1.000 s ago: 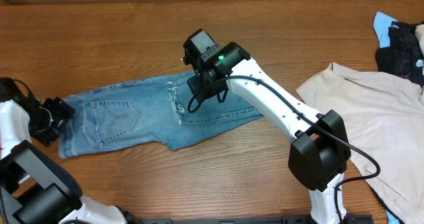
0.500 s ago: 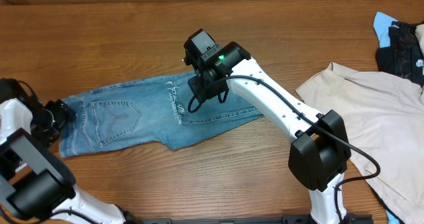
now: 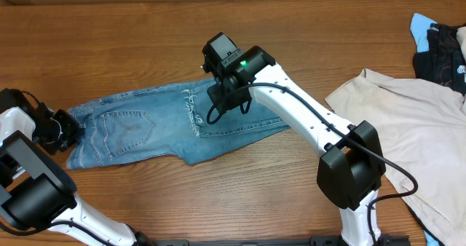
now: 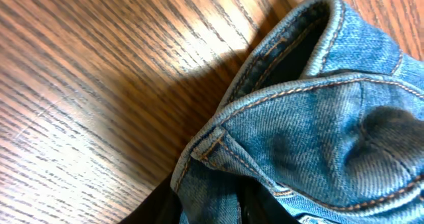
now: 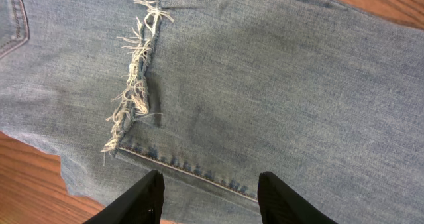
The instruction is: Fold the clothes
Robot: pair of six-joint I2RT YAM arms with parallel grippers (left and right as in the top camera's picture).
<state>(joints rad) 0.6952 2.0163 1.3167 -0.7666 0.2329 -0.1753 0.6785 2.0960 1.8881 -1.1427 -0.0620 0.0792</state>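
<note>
The light-blue jeans (image 3: 145,126) lie folded flat across the left middle of the wooden table, waistband end to the left. My left gripper (image 3: 73,129) is at that waistband corner. In the left wrist view its two black fingers are closing on a bunched fold of denim (image 4: 318,118), the gripper (image 4: 205,207) low in the frame. My right gripper (image 3: 227,93) hangs over the jeans' right part with its fingers apart. In the right wrist view this gripper (image 5: 211,197) is open above flat denim (image 5: 265,85), next to a frayed hem (image 5: 136,85) and a stitched seam.
A beige garment (image 3: 408,129) is spread at the right side of the table. Dark and light-blue clothes (image 3: 440,49) are piled at the far right corner. The right arm's base (image 3: 320,239) stands near the front edge.
My left gripper has moved down onto the waistband corner and is closing on the denim. The right arm and the rest of the jeans have stayed where they were.
</note>
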